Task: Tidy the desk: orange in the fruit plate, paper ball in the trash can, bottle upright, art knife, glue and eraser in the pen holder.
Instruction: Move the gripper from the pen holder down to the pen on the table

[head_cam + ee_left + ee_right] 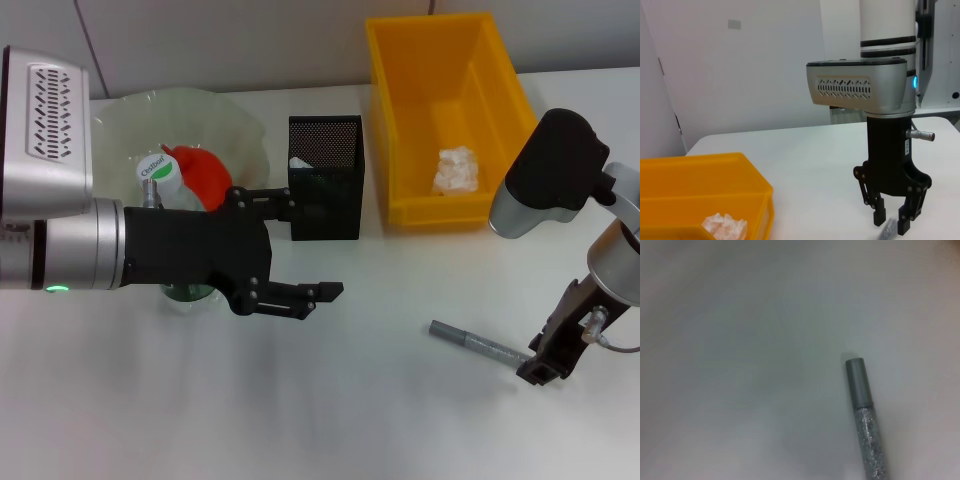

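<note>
The right pincer [540, 368] is reaching down to the white bench [330, 400] at the near right, its fingers standing apart on either side of the far end of a grey glitter glue pen [478, 344]. The left wrist view is showing that same pincer [892, 225] from across the bench, with a clear gap between the fingers and the pen's end [886, 231] lying just at their tips; whether the pads are actually touching it is hard to tell. In the right wrist view the pen [863, 415] is lying flat on the bench with its plain grey cap pointing away.

The left pincer [305, 250] is hovering over the middle-left of the bench, fingers spread wide and holding nothing, just beside the black mesh pen holder [326, 176]. Something pale is showing inside the holder, too small to name.

Behind the left arm, the orange [198, 172] is sitting in the pale green fruit plate [215, 115], and a bottle [160, 178] with a white cap is standing upright close against it. The paper ball [456, 168] is lying in the yellow trash can [440, 60] at the back right.
</note>
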Tool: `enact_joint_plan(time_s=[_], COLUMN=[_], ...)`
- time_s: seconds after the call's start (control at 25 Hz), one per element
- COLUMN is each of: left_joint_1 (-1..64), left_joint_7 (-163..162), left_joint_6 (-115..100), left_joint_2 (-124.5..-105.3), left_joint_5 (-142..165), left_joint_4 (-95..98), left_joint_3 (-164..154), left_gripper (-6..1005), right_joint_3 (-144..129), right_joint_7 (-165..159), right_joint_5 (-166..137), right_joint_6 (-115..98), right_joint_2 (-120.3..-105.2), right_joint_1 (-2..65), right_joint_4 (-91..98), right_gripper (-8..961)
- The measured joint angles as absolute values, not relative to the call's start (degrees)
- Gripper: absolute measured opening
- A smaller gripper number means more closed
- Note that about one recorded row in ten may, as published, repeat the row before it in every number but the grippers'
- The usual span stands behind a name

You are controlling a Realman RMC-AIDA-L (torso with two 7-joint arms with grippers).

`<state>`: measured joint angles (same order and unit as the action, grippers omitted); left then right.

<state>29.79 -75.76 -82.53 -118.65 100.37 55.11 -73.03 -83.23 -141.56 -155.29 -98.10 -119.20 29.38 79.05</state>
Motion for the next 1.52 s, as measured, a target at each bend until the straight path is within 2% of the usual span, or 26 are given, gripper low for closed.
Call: enact_joint_plan(time_s=[1.52], left_joint_1=[30.15], left_joint_7=[-75.76], left_joint_6=[-81.82], left_joint_2=[-118.65], left_joint_5=[100.39], left_joint_4=[54.57], left_joint_3=[-73.83], left_gripper=[812], right_joint_3=[-80.95], right_joint_7=[-141.49], right_joint_5=[-154.94], right_joint_6=[-96.76], right_joint_2=[-119.27], right_joint_1=[29.62], right_joint_4=[76.13], right_gripper=[335])
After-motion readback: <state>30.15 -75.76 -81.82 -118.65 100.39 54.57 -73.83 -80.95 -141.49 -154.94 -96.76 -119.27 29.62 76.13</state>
